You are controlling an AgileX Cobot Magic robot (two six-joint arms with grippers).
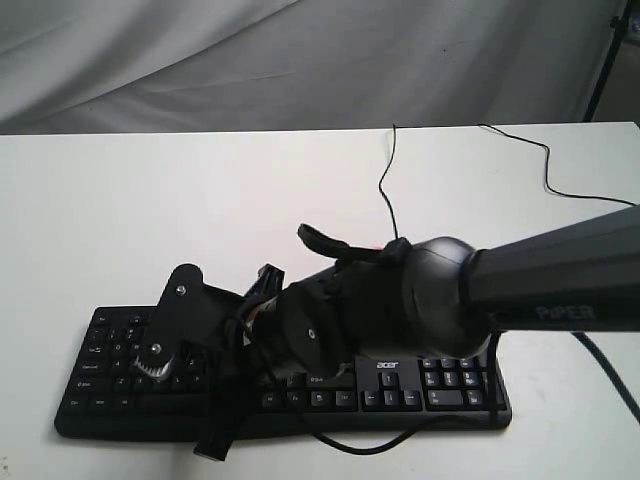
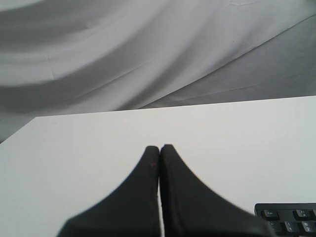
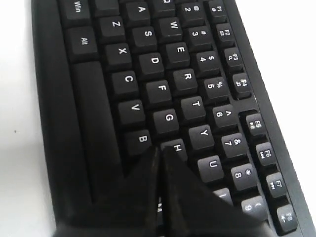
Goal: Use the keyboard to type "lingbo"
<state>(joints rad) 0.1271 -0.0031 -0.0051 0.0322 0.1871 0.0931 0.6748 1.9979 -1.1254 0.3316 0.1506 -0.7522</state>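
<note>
The black keyboard with a white "acer" logo lies along the near edge of the white table. My right arm reaches in from the right and covers the middle of the keyboard. In the right wrist view my right gripper is shut, its fingertips over the keyboard at the gap between the B key and the H key. I cannot tell whether they touch a key. My left gripper is shut and empty over bare table, with a corner of the keyboard beside it.
A thin black cable runs from the keyboard toward the back of the table. A second cable crosses the back right. Grey cloth hangs behind the table. A cable loop lies at the keyboard's front edge.
</note>
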